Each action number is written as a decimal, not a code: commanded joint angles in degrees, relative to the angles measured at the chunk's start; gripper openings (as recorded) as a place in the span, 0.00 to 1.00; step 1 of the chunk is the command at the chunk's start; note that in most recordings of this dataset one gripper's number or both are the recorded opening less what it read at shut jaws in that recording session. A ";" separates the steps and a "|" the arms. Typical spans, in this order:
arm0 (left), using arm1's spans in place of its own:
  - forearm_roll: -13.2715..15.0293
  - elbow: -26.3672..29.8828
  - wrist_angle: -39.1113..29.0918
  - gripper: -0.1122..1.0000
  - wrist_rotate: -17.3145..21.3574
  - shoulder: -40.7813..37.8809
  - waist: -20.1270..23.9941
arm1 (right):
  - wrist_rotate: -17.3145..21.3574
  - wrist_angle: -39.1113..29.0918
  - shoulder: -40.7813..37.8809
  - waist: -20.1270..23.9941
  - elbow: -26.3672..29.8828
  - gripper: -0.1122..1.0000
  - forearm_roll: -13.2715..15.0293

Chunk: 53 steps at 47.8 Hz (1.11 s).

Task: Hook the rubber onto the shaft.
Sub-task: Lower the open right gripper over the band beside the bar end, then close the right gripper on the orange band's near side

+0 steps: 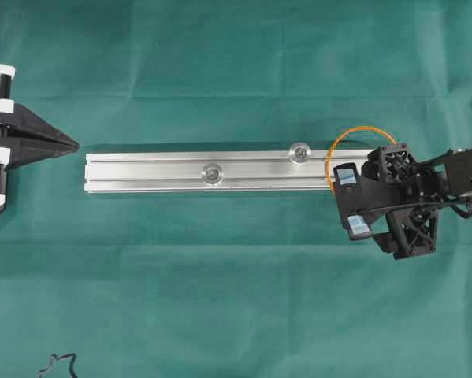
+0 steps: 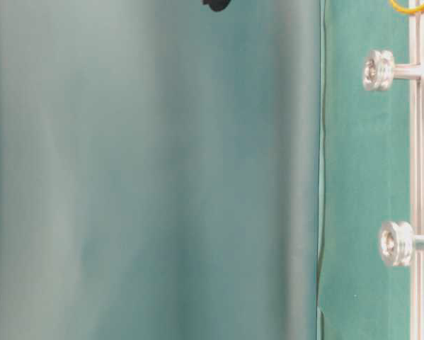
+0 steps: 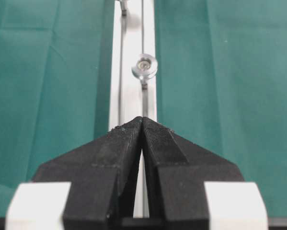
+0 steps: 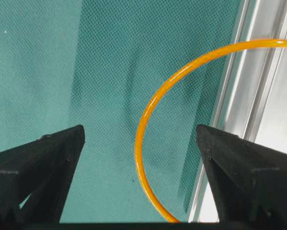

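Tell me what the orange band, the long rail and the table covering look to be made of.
Orange band: likely rubber; a thin, smooth, slightly glossy loop lying in an easy curve.
Rail: looks like aluminium; a pale silver, satin-finished bar with straight lengthwise grooves.
Table covering: appears to be woven green cloth; the right wrist view shows a fine mesh texture, and faint creases run across it.

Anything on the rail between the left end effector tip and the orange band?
Only two shafts standing up from the rail; overhead view shows it, left end effector to rubber band.
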<state>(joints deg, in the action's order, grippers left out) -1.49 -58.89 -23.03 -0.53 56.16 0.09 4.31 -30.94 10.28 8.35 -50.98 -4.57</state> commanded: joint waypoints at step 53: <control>-0.18 1.67 0.26 0.10 0.00 -0.44 -0.09 | 0.00 0.35 -0.09 0.18 0.26 0.16 -0.18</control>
<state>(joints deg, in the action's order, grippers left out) -1.49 -58.89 -23.03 -0.53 56.07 0.09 4.31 -30.76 9.76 8.35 -51.24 -4.57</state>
